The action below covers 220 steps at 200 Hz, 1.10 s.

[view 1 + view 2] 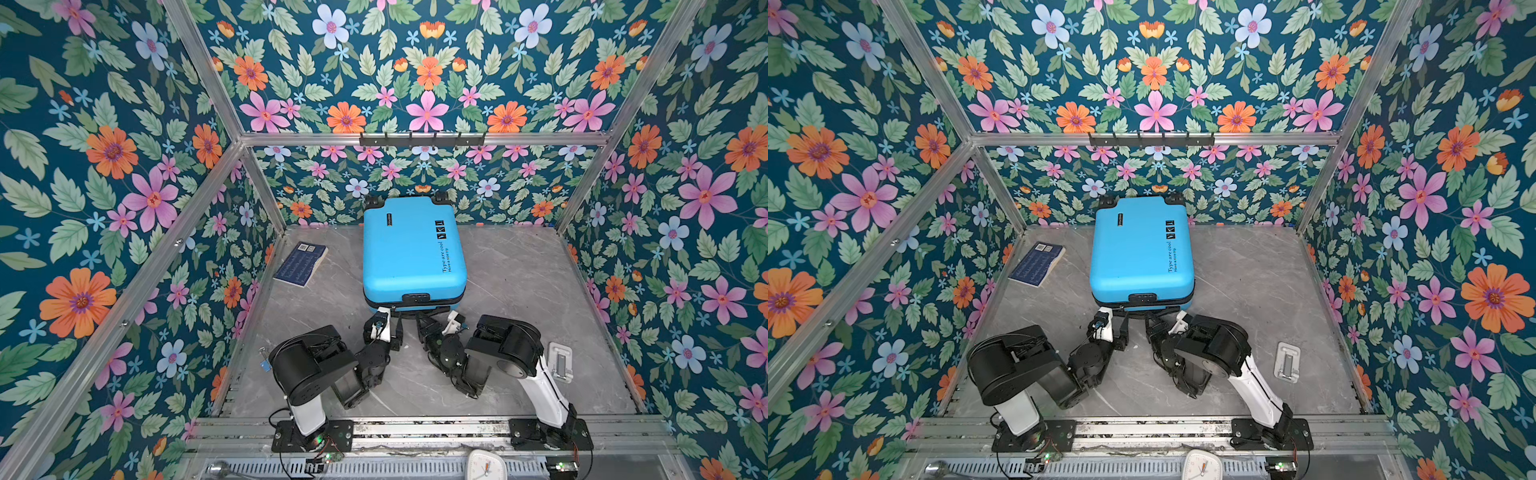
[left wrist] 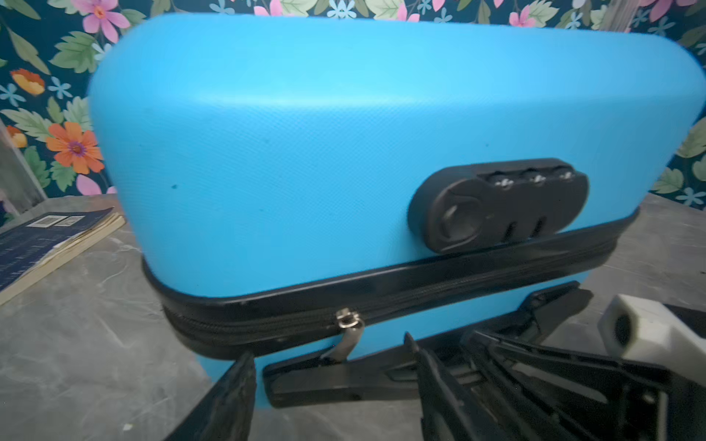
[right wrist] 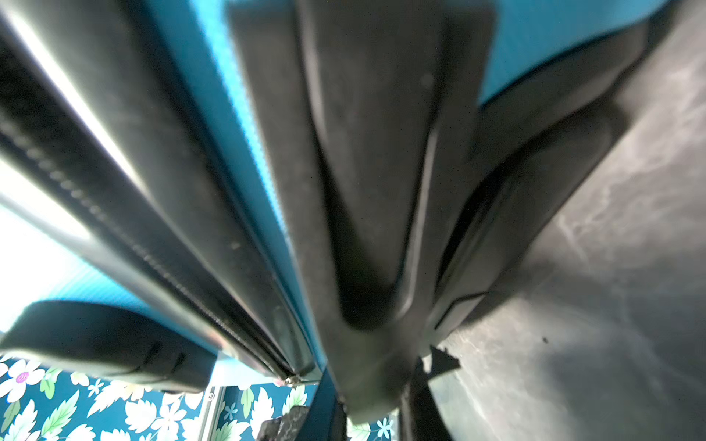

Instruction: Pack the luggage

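The grey bench (image 1: pixel 540 291) is the floor of the flowery box, and metal rails hide its front edge. The luggage (image 1: pixel 411 249) lies flat with its lid down in the middle of the bench, close to the back wall. You cannot see what is inside, and its far wheels only peek out in both top views. A dark blue book (image 1: pixel 301 264) lies to its left, well apart, with words too small to read. A white clock (image 1: pixel 484 465) is cut off by the bottom edge of a top view. In both top views the two claws crowd against the near side of the luggage, so their tips are hard to make out there. The left wrist view helps. The left claw (image 2: pixel 329 349) is spread wide with nothing in it (only its two dark tips show). The right claw (image 2: pixel 290 382) is to the right of those tips, clenched. The black number lock (image 2: pixel 496 206) on the near side looks blurry. The little silver zip pull (image 2: pixel 345 336) hangs down, and its end is by the black handle. The right wrist view is too close and smeared to show more.
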Tool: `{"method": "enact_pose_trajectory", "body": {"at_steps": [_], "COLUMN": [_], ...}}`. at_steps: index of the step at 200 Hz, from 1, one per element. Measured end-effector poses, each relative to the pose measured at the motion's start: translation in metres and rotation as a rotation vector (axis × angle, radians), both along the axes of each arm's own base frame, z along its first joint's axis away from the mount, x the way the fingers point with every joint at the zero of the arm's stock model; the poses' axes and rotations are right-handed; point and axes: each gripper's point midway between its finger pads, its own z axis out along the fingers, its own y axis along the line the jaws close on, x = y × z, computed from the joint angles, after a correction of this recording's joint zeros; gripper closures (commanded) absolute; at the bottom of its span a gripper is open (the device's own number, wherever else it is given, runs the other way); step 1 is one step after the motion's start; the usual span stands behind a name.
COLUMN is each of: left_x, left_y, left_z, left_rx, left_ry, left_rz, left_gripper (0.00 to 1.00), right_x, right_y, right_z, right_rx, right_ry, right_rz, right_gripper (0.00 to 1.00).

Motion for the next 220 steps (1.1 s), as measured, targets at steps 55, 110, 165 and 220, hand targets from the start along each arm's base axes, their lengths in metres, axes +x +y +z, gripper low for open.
{"method": "enact_pose_trajectory", "body": {"at_steps": [55, 110, 165, 220], "left_x": [0.012, 0.022, 0.029, 0.027], "left_y": [-0.004, -0.002, 0.002, -0.010], "left_z": [0.002, 0.000, -0.004, -0.010], "left_rx": [-0.021, -0.024, -0.041, -0.045], "left_ry": [-0.001, 0.008, 0.026, 0.059], "left_rz": [0.005, 0.043, 0.037, -0.052], "left_gripper": [0.39, 0.49, 0.68, 0.49], "right_x": [0.000, 0.000, 0.000, 0.001], "right_y": [0.000, 0.002, 0.003, 0.004], "right_z": [0.000, 0.001, 0.003, 0.005], "right_rx": [0.001, 0.005, 0.009, 0.013], "right_ry": [-0.001, -0.002, -0.006, -0.009], "right_rz": [0.000, 0.004, 0.000, -0.003], "right_gripper": [1.00, 1.00, 1.00, 1.00]}}
